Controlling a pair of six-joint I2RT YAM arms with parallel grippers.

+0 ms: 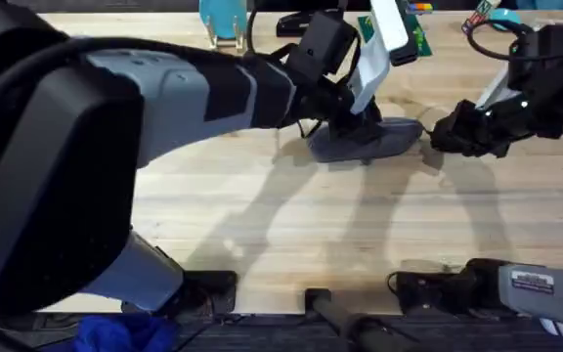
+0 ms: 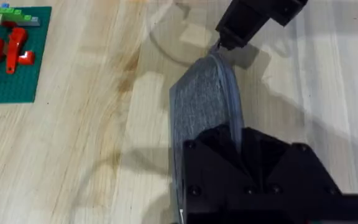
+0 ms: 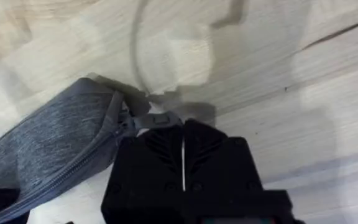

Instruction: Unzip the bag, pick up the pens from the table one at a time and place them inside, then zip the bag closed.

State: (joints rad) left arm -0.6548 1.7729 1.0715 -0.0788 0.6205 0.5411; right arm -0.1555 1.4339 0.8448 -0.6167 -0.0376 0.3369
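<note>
The grey fabric bag (image 1: 379, 145) lies on the wooden table (image 1: 291, 225) at the middle back. My left gripper (image 1: 363, 122) comes down on the bag's left part, and in the left wrist view its black fingers (image 2: 210, 155) close over the bag (image 2: 201, 99). At the bag's right end, my right gripper (image 1: 438, 132) is shut on the zipper pull (image 3: 157, 118). The zipper's teeth run shut along the bag (image 3: 55, 149) in the right wrist view. The pens are out of view.
A green brick plate (image 2: 8, 62) with loose bricks lies off to one side of the bag. Blue and green items (image 1: 223, 20) and cables (image 1: 487, 29) crowd the table's back edge. Bare wood stretches in front of the bag.
</note>
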